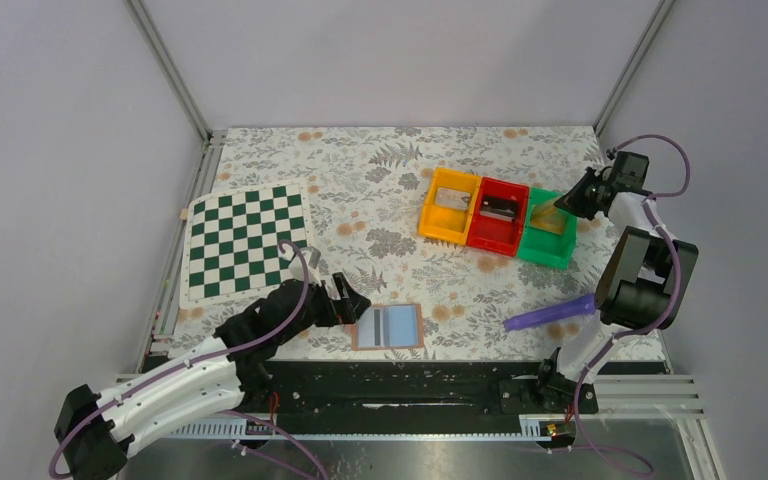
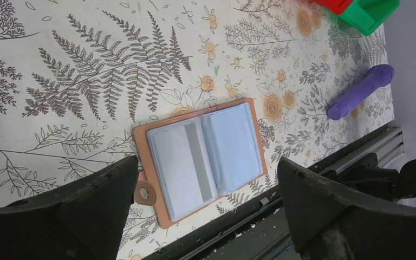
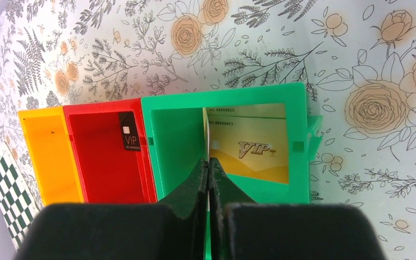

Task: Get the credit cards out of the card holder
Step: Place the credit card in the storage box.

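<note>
**Top, left-wrist and right-wrist views: card removal, sorting stage.** The card holder lies open and flat on the floral surface, low in the top view, just above the near rail. The left gripper hovers beside it with its fingers spread wide on either side of the holder, touching nothing. The right gripper hangs over the green bin at the upper right of the top view. Its fingers are closed, and a thin pale card, seen edge-on, rises from the tips and appears to be pinched there.

The credit cards already out lie in the bins. A gold VIP card rests flat in the green bin and a black VIP card in the red bin.

Step in hand, as judged: the right arm is delivering a card to the green bin. The next move calls for those fingers to part and let it drop. The left arm must then descend squarely on the holder.

Hard to make out: a grey-striped pale panel on the holder's left page may be a remaining card, but this is uncertain. A second number line above the gold card hints at another card beneath it. The orange bin is cut off by the right fingers. A purple object lies apart.
</note>
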